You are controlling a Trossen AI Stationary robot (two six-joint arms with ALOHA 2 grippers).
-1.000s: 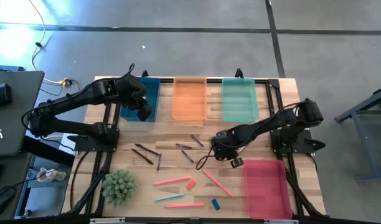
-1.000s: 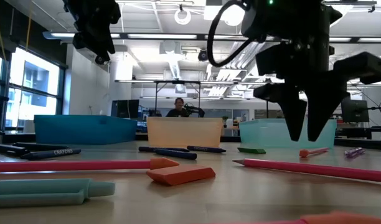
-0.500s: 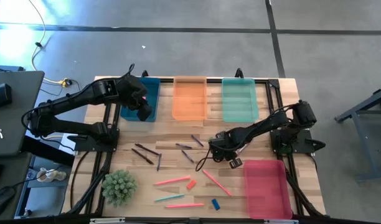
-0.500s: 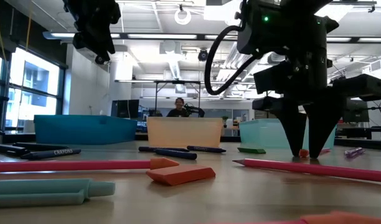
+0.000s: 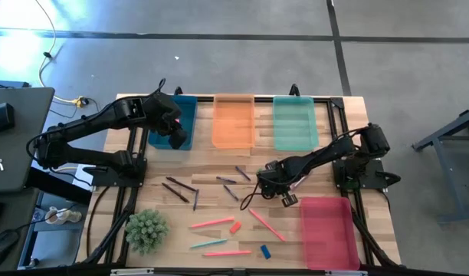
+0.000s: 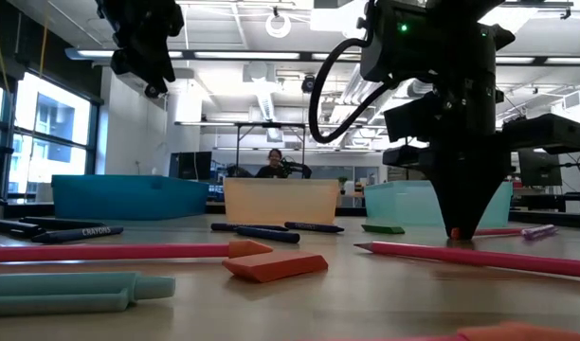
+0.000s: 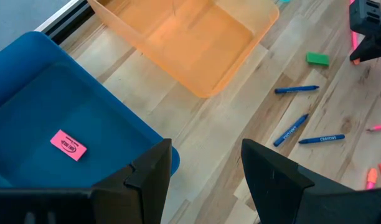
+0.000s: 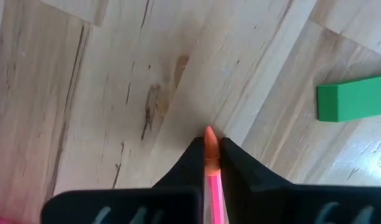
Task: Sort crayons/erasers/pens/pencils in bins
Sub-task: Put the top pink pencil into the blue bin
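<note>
My right gripper stands fingers-down at the table's middle, shut on a pink pencil that lies flat on the wood. A green eraser lies just beside it. My left gripper hangs open with nothing between its fingers, high over the near right corner of the blue bin, which holds a pink eraser. More pencils, an orange-red eraser and a blue eraser lie near the front. Dark crayons lie mid-table. My right gripper pinches the pencil just behind its orange tip between its two fingertips. The fingers come from above, pointing down, and lie across the pencil. The tip pokes out past the fingertips, and the pencil still rests on the table.
The orange bin and green-teal bin stand along the far edge, the red-pink bin at the near right. A small green plant sits at the near left. More dark sticks lie left of centre. A person sits far behind the table.
My right gripper has come down onto the table, its open fingers straddling the pencil's orange tip, and has then shut on it. The pencil has stayed on the wood.
</note>
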